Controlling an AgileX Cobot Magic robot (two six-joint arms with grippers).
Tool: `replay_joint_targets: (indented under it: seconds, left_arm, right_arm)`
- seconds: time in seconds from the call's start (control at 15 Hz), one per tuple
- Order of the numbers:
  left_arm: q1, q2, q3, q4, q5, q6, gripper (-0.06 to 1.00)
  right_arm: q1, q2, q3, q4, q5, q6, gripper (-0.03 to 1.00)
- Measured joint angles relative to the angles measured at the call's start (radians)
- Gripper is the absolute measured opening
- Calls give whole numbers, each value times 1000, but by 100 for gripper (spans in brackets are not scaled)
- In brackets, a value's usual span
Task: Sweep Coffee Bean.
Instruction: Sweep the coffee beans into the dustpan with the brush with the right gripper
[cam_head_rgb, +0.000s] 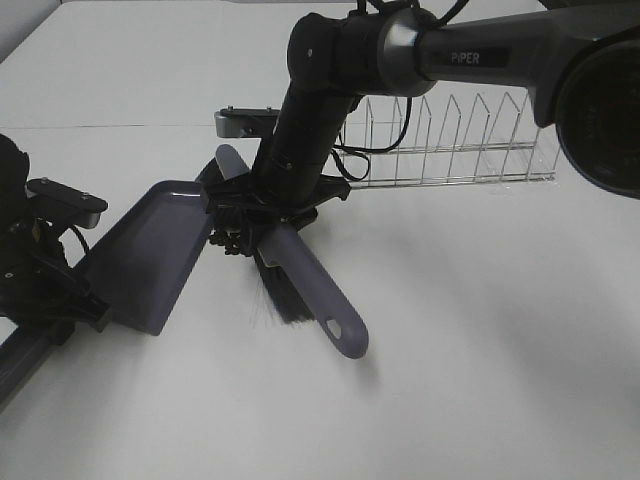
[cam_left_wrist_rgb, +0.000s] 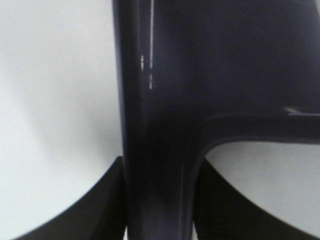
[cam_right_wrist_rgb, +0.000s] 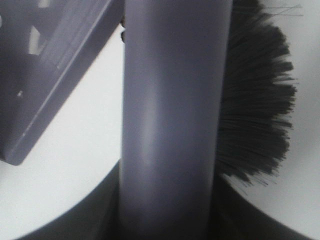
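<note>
The right gripper (cam_head_rgb: 258, 208) was seen clenched around the handle of the brush (cam_head_rgb: 318, 290), just left of centre in the high view. The brush was laid slanting from upper left to lower right, its black bristles (cam_head_rgb: 280, 298) spread against the white table (cam_head_rgb: 450, 350). The coffee beans (cam_head_rgb: 228, 243) were found as a small dark cluster just left of the bristles, between them and the open lip of the dustpan (cam_head_rgb: 150, 245). The dustpan was stretched toward the lower left, where its handle was gripped tight by the left gripper (cam_left_wrist_rgb: 159, 222). A wire rack (cam_head_rgb: 450, 140) was placed in the upper right, behind the arm.
</note>
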Motion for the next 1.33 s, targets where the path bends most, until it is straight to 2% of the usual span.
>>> replay_joint_targets:
  seconds: [0.07,0.33,0.87,1.13,1.33]
  left_arm:
    - [0,0,0,-3,1,1,34]
    - [0,0,0,-10,4,1,34]
    - [0,0,0,-10,5,1,34]
    - [0,0,0,-10,5,1,34]
    - [0,0,0,-10,6,1,34]
  right_arm:
    - [0,0,0,46,-23,-21,35]
    - [0,9,0,126,-39,-87,35]
    - [0,11,0,254,-89,-137,35]
    - [0,11,0,318,-109,-197,35]
    - [0,7,-25,287,-89,-207,35]
